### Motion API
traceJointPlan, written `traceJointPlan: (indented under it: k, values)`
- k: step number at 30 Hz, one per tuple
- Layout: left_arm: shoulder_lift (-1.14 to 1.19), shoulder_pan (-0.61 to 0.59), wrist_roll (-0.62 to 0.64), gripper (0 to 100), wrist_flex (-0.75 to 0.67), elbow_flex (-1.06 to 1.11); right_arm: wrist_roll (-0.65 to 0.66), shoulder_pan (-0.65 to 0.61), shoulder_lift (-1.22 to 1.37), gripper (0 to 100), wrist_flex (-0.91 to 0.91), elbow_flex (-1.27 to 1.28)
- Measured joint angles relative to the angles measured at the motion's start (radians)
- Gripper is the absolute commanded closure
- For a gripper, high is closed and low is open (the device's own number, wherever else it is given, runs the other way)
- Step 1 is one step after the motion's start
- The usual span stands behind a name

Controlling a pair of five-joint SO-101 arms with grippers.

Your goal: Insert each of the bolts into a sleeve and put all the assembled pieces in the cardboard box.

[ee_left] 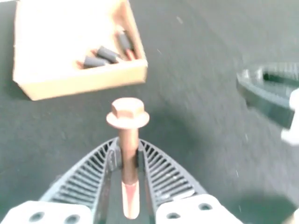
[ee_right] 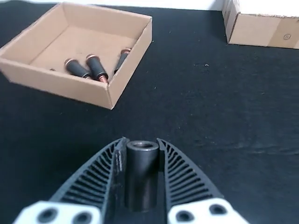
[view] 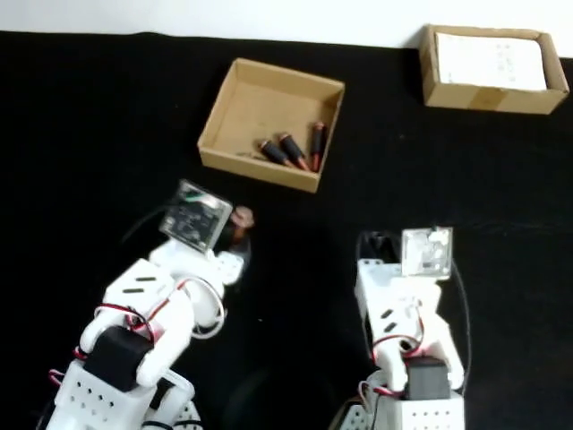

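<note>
Jutting head-first beyond left end effector (ee_left: 127, 143), bolt (ee_left: 127, 115), apparently clamped mid-shank.

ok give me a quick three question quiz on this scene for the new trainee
1. What do the left arm's jaws hold? A) a washer B) a copper-coloured bolt C) nothing
2. True or false: the dark sleeve in the right arm's jaws already has a bolt in it.
3. Fill in: ___ assembled pieces lie in the open cardboard box.

Key: 1 B; 2 false, its bore is empty; 3 three.
</note>
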Motion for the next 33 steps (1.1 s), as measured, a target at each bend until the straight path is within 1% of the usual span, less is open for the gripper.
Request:
traceJointPlan:
  k: [2,4,7,11,16,19,26,30,33]
  values:
    - [0.000,-0.035,0.044,99,-0.049,0.008,-0.057,-0.012,0.006,99.2,-0.135,0.046]
    - [0.000,-0.046,0.098,99,-0.078,0.008,-0.101,-0.038,-0.003,99.2,-0.284,0.051]
    - [0.000,-0.043,0.172,99,-0.124,0.008,-0.121,-0.078,0.000,99.2,-0.379,0.052]
    - [0.000,-0.005,0.218,99,-0.209,0.008,-0.130,-0.120,0.002,99.2,-0.402,0.052]
    - [0.043,0.075,0.222,99,-0.272,-0.031,-0.130,-0.138,0.002,99.2,-0.402,0.052]
    - [0.150,0.089,0.222,99,-0.287,-0.144,-0.130,-0.138,0.002,99.2,-0.402,0.052]
    - [0.525,0.109,0.222,99,-0.302,-0.546,-0.130,-0.138,0.002,99.2,-0.402,0.052]
    - [0.681,0.176,0.222,99,-0.278,-0.720,-0.130,-0.138,0.002,99.2,-0.402,0.052]
    - [0.738,0.250,0.222,99,-0.247,-0.778,-0.130,-0.138,0.002,99.2,-0.402,0.052]
